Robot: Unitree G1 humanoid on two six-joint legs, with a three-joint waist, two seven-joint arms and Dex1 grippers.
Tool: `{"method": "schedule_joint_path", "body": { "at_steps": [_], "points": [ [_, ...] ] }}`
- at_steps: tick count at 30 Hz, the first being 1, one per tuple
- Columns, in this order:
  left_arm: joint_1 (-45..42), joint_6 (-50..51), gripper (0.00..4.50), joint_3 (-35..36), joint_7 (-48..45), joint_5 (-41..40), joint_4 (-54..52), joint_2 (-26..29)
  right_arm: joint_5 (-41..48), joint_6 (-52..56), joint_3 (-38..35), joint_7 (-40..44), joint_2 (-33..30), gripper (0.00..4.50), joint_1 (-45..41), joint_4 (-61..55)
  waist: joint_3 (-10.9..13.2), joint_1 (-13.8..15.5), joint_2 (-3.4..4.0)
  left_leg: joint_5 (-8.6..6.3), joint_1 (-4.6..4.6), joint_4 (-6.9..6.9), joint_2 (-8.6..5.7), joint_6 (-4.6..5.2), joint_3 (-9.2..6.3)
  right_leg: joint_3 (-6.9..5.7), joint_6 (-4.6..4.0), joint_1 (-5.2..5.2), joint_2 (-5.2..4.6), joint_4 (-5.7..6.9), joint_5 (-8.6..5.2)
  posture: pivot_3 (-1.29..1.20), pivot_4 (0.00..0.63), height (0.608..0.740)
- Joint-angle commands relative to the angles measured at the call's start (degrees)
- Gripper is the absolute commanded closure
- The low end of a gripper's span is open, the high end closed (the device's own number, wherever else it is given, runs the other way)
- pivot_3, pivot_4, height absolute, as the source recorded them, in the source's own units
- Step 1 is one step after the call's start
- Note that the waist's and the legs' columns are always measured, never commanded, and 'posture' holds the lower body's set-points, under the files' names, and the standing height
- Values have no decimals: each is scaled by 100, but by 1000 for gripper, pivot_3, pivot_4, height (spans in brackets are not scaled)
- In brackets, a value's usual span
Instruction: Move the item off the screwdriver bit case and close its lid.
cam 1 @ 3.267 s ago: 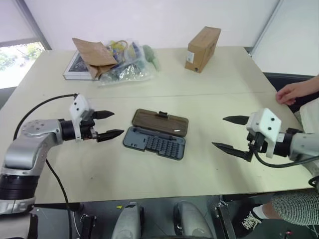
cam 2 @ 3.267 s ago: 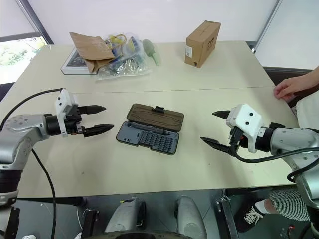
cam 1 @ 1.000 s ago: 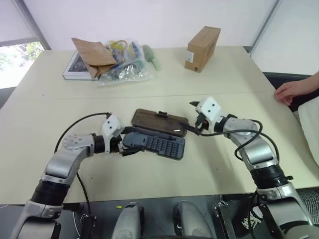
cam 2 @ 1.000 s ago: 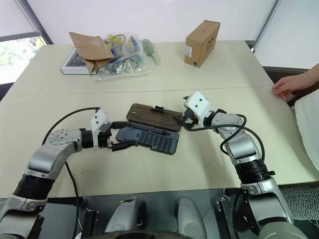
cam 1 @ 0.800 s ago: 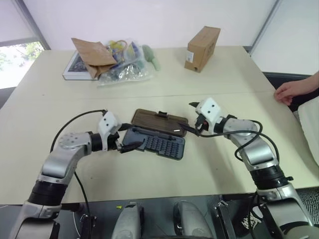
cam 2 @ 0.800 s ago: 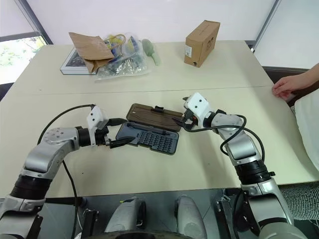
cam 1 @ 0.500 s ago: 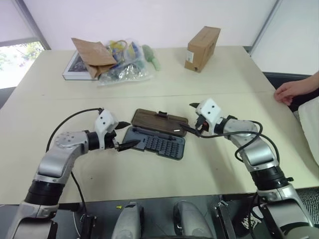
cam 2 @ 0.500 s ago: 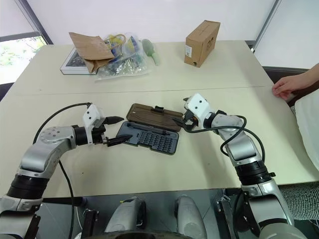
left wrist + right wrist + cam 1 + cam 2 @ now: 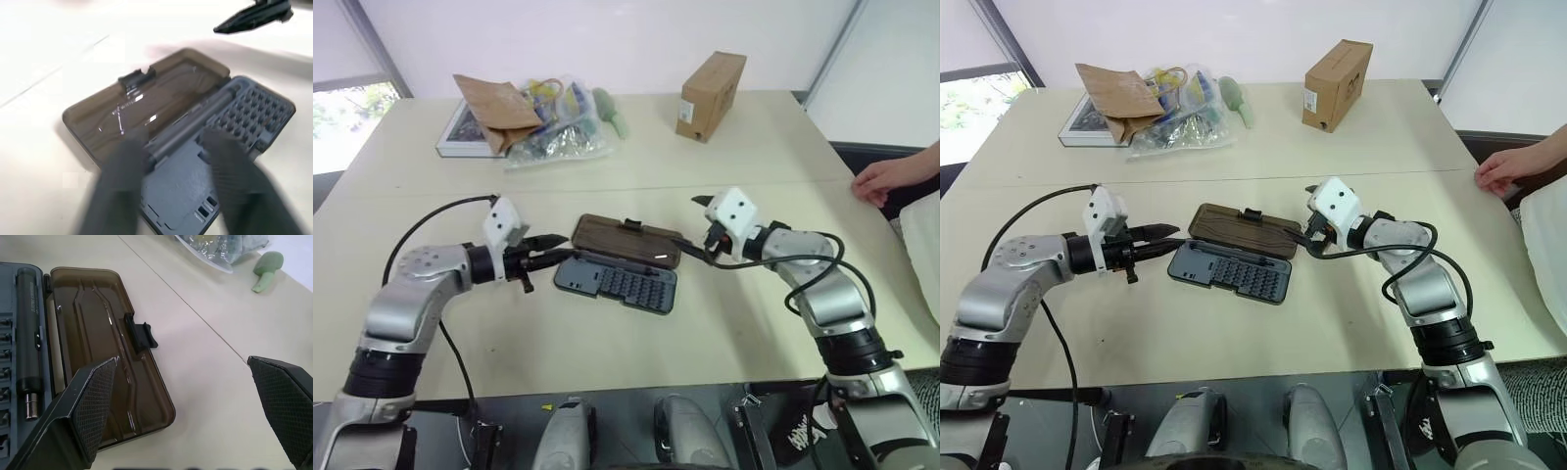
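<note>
Case (image 9: 622, 284) is laid open on the tabletop (image 9: 607, 362), long axis running left to right, with the lid (image 9: 617, 235) folded flat on the far side. A pale glint (image 9: 658, 257) is seen on the lid's right end, just beside the released, wide-spread right tool (image 9: 687, 223), so the right arm is judged nearer. Left tool (image 9: 548, 251) is held off the case's left end; it is not clenched; closing or not cannot be told.

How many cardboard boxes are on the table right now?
1. The cardboard box stands at the table's far side, well beyond the open bit case. Others could be hidden behind the bag pile.
</note>
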Motion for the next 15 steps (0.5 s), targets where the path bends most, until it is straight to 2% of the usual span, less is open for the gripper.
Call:
{"method": "schedule_joint_path", "body": {
  "at_steps": [1,7,15],
  "points": [
    [-53,-40,4471,78,-44,-39,-160,79,42,-3,-143,-16,-25,0,-33,-269,0,1,0,0,0,0,0,0,0,0,0,0,0,0,0,0,150,740],
    [-82,-69,4471,-202,-88,94,4,-43,17,-40,-90,-34,46,0,-70,-113,0,4,0,0,0,0,0,0,1,0,-2,0,0,0,-1,0,150,740],
    [-366,-459,4471,-767,-207,525,733,-435,89,122,-65,-18,332,0,-363,414,1,-3,1,0,0,1,-2,0,4,-1,1,0,2,1,1,0,150,740]
  ]
}}
